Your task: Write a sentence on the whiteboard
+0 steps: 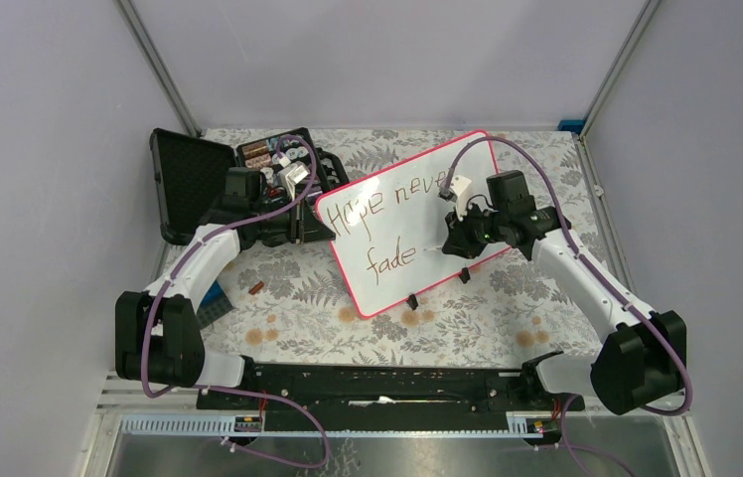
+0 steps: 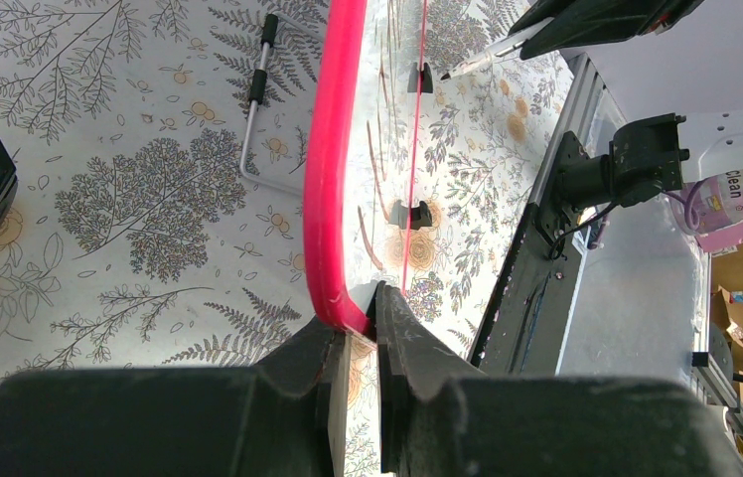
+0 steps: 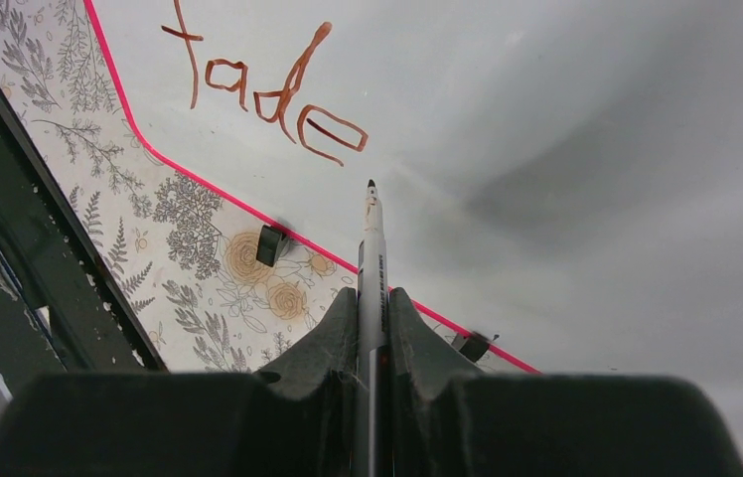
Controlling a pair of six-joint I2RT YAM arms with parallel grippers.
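The whiteboard (image 1: 397, 268) with its pink-red rim stands tilted on the floral table, two black clips on its near edge. On it the sentence (image 1: 387, 194) reads "Hope never" above "fade" in brown marker; "fade" also shows in the right wrist view (image 3: 263, 94). My left gripper (image 2: 360, 333) is shut on the board's rim (image 2: 326, 189) at its left corner (image 1: 323, 227). My right gripper (image 3: 372, 308) is shut on a grey marker (image 3: 371, 258), whose tip sits just right of the "e", at or just above the surface. It hovers over the board's right part (image 1: 459, 238).
An open black case (image 1: 189, 179) with small items lies at the back left. A bent metal rod with a black grip (image 2: 258, 99) lies on the cloth (image 2: 99, 149) behind the board. A small brown object (image 1: 256, 289) and a blue item (image 1: 213, 298) lie by the left arm.
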